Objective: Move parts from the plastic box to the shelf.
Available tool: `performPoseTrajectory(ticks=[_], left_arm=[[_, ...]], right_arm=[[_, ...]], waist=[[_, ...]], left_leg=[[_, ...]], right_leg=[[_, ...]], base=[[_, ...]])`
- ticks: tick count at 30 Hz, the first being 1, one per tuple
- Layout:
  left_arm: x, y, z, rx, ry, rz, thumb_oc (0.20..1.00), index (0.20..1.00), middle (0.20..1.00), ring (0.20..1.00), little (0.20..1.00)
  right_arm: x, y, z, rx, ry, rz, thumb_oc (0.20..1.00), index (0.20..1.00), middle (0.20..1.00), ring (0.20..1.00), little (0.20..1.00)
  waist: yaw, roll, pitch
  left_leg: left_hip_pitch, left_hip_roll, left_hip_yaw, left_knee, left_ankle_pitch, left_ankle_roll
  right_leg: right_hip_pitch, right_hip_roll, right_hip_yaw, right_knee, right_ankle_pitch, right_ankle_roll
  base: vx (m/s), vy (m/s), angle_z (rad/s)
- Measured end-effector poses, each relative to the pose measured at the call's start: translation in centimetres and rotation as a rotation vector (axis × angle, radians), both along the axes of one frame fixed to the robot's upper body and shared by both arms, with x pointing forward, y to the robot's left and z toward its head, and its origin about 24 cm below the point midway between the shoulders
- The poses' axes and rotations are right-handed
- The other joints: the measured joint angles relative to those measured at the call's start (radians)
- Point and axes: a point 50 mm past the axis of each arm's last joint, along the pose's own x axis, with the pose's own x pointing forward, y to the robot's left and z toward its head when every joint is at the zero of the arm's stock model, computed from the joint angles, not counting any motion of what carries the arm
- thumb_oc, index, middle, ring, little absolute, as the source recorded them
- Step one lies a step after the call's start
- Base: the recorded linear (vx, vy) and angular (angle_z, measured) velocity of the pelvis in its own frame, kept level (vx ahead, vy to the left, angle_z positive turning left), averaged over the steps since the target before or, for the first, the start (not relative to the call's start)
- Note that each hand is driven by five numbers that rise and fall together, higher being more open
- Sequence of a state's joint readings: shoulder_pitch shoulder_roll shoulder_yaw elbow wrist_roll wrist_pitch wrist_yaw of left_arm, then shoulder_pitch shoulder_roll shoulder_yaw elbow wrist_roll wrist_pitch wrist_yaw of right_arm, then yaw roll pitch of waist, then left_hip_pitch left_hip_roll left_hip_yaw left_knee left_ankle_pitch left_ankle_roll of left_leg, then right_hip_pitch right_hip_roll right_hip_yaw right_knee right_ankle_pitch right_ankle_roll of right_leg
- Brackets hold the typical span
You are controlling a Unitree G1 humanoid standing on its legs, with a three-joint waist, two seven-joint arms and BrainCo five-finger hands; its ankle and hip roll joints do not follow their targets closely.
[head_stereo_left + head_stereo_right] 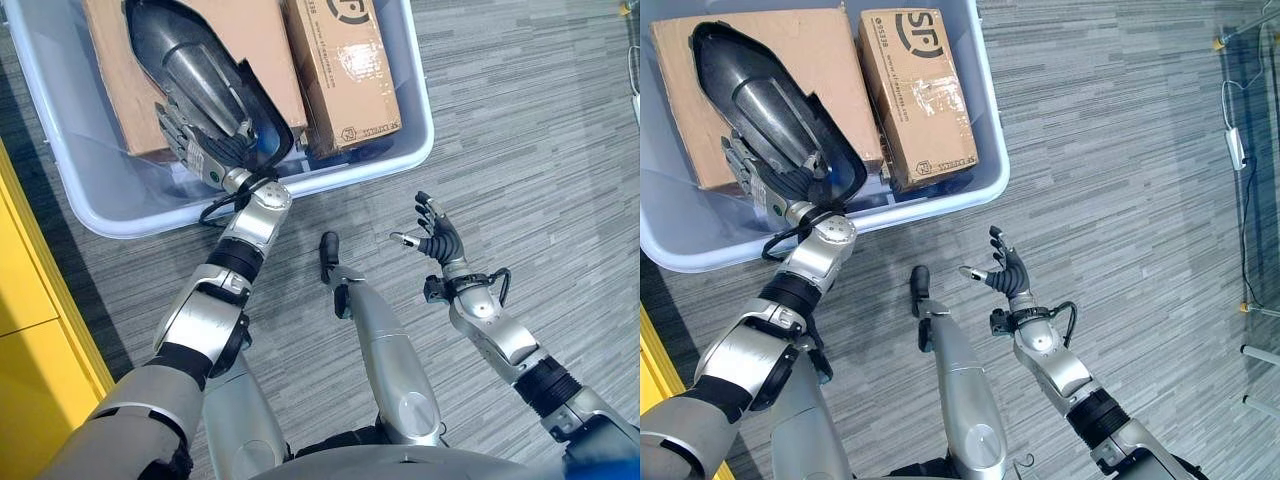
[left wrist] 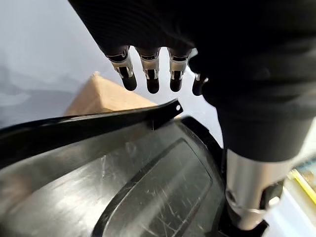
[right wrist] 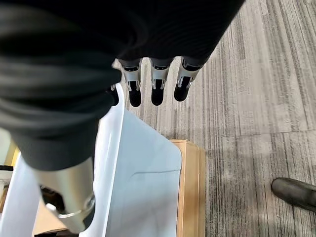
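My left hand (image 1: 200, 150) is down in the plastic box (image 1: 420, 130) at eleven o'clock, fingers open beside the dark shell part (image 1: 190, 60) lying on the cardboard boxes (image 1: 345, 65); grip unclear. My right hand (image 1: 435, 235) waits at two o'clock over the floor, fingers spread.

Yellow cabinet (image 1: 25, 330) beside grey striped carpet (image 1: 520, 130).

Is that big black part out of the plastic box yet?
Not yet. The black part lies on the cardboard boxes inside the plastic box, with the left robot hand at its edge.
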State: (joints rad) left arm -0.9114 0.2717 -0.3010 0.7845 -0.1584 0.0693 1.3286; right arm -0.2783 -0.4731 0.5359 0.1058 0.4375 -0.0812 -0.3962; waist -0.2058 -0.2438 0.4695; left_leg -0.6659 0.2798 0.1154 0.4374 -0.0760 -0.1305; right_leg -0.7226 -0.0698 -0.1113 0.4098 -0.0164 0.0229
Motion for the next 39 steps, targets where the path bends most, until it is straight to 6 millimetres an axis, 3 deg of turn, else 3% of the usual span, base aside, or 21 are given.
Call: performPoseTrajectory(ticks=[4,17,21,32,39], left_arm=[[-0.7,-0.2,-0.8,-0.072,-0.043,0.065,1.000,1.000,1.000,1.000,1.000],[-0.9,-0.3,0.1,0.016,-0.117,0.026,1.000,1.000,1.000,1.000,1.000],[-0.3,-1.4,0.4,-0.144,-0.092,-0.029,1.000,1.000,1.000,1.000,1.000],[0.6,-2.0,0.3,-0.189,0.059,-0.140,1.000,1.000,1.000,1.000,1.000],[1.0,-2.0,0.4,-0.385,0.036,-0.189,1.000,1.000,1.000,1.000,1.000]], right_arm=[[-0.1,0.1,-0.2,-0.002,0.007,0.006,1.000,1.000,1.000,1.000,1.000],[-0.2,0.5,-0.3,-0.006,0.014,0.046,1.000,1.000,1.000,1.000,1.000],[-0.2,0.7,-0.4,-0.013,0.023,0.049,1.000,1.000,1.000,1.000,1.000],[-0.3,0.9,-0.4,-0.025,0.046,0.062,1.000,1.000,1.000,1.000,1.000],[0.2,1.1,0.2,-0.047,0.030,0.073,1.000,1.000,1.000,1.000,1.000]], waist=[[0.002,-0.005,-0.004],[-0.002,-0.006,-0.004],[-0.020,-0.006,-0.004],[-0.027,-0.009,-0.007],[-0.047,-0.010,-0.007]], left_leg=[[-0.002,0.000,-0.005,0.000,0.002,-0.003],[-0.016,0.001,-0.013,0.001,0.003,-0.003],[-0.017,0.002,-0.013,0.002,0.003,-0.003],[-0.019,0.003,0.008,0.002,0.002,-0.001],[-0.021,0.002,0.017,-0.002,0.001,0.001]], right_leg=[[0.001,0.000,-0.003,0.000,-0.004,0.005],[-0.007,0.000,-0.009,-0.001,-0.004,0.003],[-0.007,0.001,-0.009,0.000,-0.004,0.002],[-0.028,0.001,0.009,0.009,-0.008,0.008],[-0.038,0.001,0.013,0.013,-0.008,0.008]], base=[[0.01,-0.049,0.03],[0.00,-0.013,0.01],[0.01,-0.054,-0.01],[0.00,0.008,-0.03],[0.00,0.007,-0.02]])
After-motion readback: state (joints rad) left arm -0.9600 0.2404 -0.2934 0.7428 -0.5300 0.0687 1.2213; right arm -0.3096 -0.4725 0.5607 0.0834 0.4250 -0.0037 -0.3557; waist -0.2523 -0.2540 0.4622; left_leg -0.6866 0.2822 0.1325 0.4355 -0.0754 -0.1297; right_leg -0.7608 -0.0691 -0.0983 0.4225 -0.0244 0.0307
